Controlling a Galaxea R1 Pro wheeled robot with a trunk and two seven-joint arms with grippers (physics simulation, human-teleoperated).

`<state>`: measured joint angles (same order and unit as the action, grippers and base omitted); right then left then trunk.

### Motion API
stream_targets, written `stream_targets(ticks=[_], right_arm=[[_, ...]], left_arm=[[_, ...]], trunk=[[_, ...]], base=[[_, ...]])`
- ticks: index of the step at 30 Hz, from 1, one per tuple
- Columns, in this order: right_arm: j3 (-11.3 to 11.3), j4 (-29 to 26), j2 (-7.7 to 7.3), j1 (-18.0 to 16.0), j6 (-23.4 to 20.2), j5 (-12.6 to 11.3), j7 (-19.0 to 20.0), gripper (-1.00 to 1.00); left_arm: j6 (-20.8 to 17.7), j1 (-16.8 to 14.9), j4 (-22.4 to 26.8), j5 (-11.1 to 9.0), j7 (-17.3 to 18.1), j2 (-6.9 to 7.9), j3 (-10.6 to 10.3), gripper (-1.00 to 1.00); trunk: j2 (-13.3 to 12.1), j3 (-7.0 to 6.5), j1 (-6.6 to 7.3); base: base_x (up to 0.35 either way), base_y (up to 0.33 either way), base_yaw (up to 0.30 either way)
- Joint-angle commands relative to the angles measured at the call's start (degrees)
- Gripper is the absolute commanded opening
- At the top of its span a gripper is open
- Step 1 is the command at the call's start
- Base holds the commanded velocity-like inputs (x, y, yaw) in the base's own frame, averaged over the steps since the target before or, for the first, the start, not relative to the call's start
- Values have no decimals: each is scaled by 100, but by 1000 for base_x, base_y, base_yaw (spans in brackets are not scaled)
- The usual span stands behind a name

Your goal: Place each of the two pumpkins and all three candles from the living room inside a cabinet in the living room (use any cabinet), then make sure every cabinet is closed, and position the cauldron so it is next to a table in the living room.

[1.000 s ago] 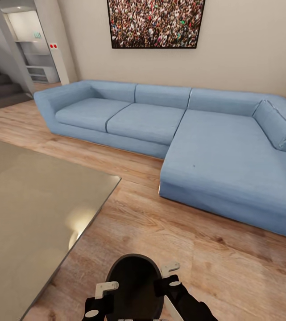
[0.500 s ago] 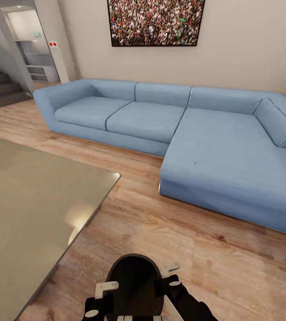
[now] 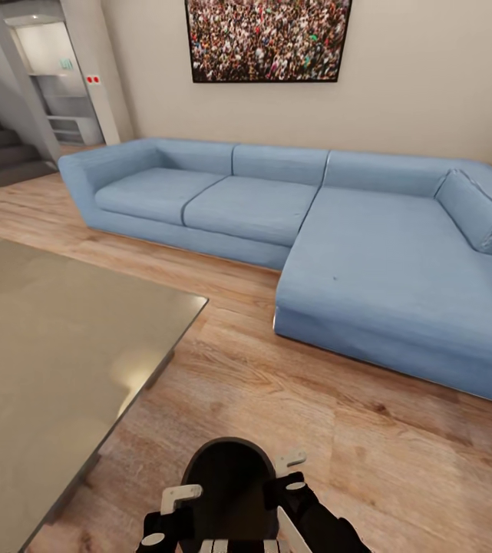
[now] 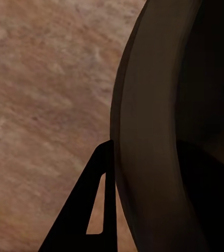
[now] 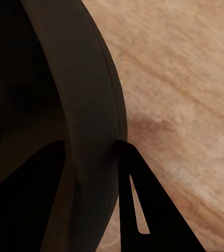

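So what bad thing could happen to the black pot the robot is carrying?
The cauldron seems pinched only at its rim, the left gripper on one side and the right gripper on the other, so it might slip or tip above the wooden floor. The table corner is close on the robot's left, so a careless swing could bump the pot against it.
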<state>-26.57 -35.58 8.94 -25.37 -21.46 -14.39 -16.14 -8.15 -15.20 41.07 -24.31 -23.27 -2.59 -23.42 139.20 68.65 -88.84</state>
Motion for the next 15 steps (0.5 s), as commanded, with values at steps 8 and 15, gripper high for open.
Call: stream_targets(ticks=[8,15], right_arm=[[-41,51,90,6,186,-99,207,-100],[-41,51,90,6,186,-99,207,-100]], left_arm=[[6,4,-37,41,15,-119,-75,-100],[6,7,-34,41,15,-119,-75,-100]], trunk=[[163,80,-151],[163,80,-151]], base=[[0,0,0],[0,0,0]])
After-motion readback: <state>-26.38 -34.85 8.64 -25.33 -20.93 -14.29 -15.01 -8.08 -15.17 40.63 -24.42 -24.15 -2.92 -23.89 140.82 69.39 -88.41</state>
